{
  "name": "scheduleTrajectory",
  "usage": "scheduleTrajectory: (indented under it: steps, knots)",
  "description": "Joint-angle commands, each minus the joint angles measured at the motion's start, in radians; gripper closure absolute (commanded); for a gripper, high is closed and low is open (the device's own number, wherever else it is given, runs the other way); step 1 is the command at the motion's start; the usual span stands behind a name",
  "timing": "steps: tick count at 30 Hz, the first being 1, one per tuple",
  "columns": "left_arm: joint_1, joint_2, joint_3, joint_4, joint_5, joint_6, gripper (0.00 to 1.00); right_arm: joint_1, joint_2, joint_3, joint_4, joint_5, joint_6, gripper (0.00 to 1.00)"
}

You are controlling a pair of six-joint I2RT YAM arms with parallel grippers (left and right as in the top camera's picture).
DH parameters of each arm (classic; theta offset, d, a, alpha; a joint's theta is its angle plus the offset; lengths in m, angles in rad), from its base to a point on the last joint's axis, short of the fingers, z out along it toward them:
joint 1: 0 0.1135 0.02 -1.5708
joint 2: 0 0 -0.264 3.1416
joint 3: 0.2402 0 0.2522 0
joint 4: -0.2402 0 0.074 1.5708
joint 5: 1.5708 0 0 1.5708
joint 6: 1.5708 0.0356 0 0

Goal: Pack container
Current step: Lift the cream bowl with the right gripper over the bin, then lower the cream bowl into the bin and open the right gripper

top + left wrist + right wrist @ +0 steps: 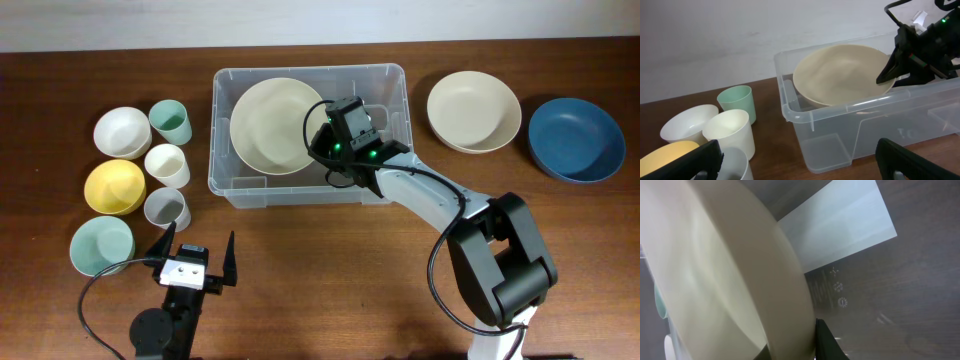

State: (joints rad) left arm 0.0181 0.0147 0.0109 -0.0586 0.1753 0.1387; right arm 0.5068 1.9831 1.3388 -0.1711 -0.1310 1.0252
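Right tool pinches rim of smooth cream bowl inside clear plastic container; left tool wide.

1. Overhead: the right gripper's camera body covers its fingertips and the right rim of the bowl.
2. Right wrist: the bowl fills the left half, out of focus, cut by the top, left and bottom edges.
3. Same view: both dark fingers show, one each side of the bowl's rim, cut by the bottom edge.
4. Label on the container floor: left part behind the bowl. Embossed marks near it are too small to read.
5. Left wrist: the left gripper's fingers are blurred and cut by the bottom edge.
6. Container: right end runs off the right edge.
7. Yellow bowl: cut off at the bottom left.
8. Overhead: left arm and right arm are cut by the near edge.
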Motion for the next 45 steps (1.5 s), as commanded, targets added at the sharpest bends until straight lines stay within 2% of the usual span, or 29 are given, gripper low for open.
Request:
scheduleTrajectory:
  steps: [1, 31, 33, 36, 41, 45]
  knots:
    - [-0.004, -0.008, -0.002, -0.007, -0.007, 0.013, 0.0, 0.004, 0.003, 0.026, 0.007, 0.005, 0.012, 0.86]
    - [-0.004, -0.008, -0.002, -0.007, -0.007, 0.013, 0.0, 0.005, 0.005, 0.026, -0.008, -0.097, 0.027, 0.8]
    - [-0.004, -0.008, -0.002, -0.007, -0.007, 0.013, 0.0, 0.004, 0.005, 0.026, -0.008, -0.097, 0.027, 0.73]
    - [-0.004, -0.008, -0.002, -0.007, -0.007, 0.013, 0.0, 0.003, 0.005, 0.026, -0.008, -0.097, 0.027, 0.69]
    - [-0.004, -0.008, -0.002, -0.007, -0.007, 0.013, 0.0, 0.003, 0.005, 0.026, -0.008, -0.099, 0.027, 0.47]
    - [-0.004, -0.008, -0.002, -0.007, -0.007, 0.013, 0.0, 0.003, 0.005, 0.026, -0.008, -0.113, 0.023, 0.23]
